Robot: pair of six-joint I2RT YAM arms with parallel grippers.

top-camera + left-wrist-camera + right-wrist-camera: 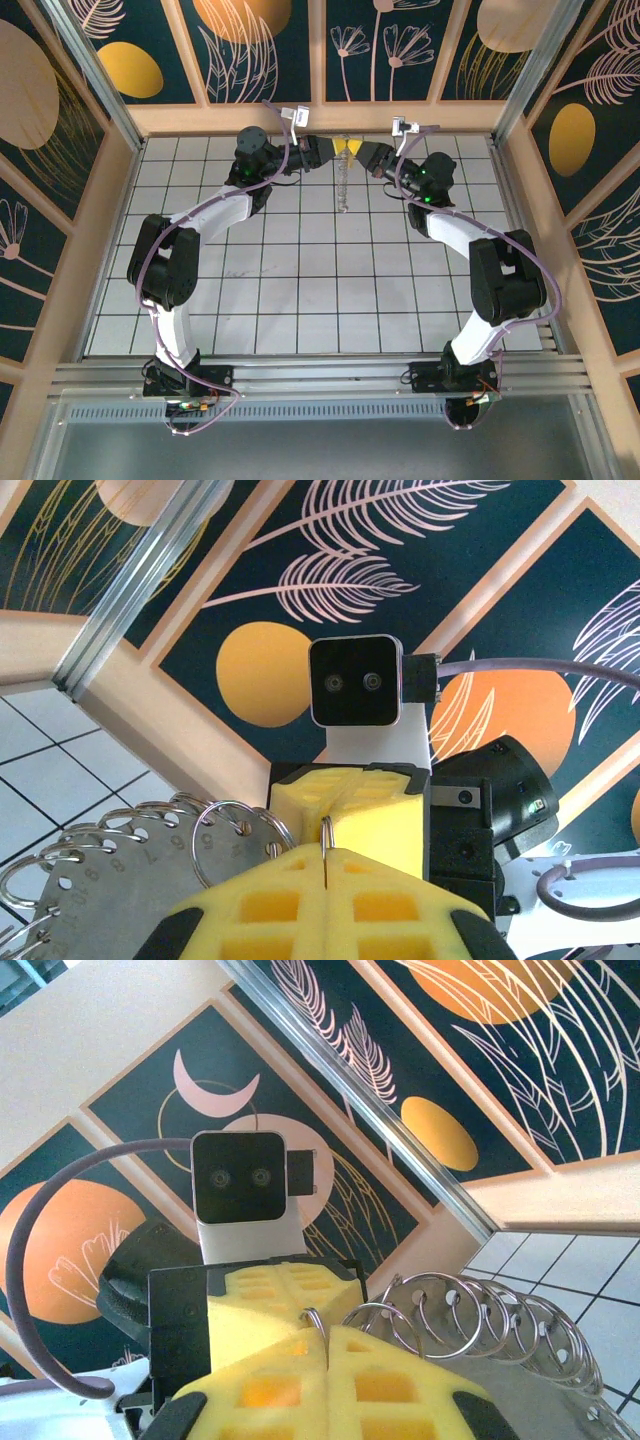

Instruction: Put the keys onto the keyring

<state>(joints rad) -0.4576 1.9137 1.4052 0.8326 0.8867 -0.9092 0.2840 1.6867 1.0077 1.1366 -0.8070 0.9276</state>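
Seen from above: left gripper (341, 148) and right gripper (356, 150) tip to tip above the far edge of the white tiled table (300, 290). Hanging long and narrow from that meeting point: a thin silvery keyring (343, 190) of many wire loops (lower end touching the tiles or not, impossible to say).

From the left wrist: left gripper (328, 865) closed, yellow foam pads (390, 885) pressed flat together, pinching one wire loop of the keyring (45, 870) in the seam. Right gripper (345, 800) directly opposite, nearly touching. Off to the left, more loops threaded through a flat grey metal plate (110, 905) stamped with digits.

From the right wrist: right gripper (328, 1345) likewise clamped on a loop, with the left gripper (270, 1295) facing it. Rest of the keyring (500, 1305) fanned out to the right.
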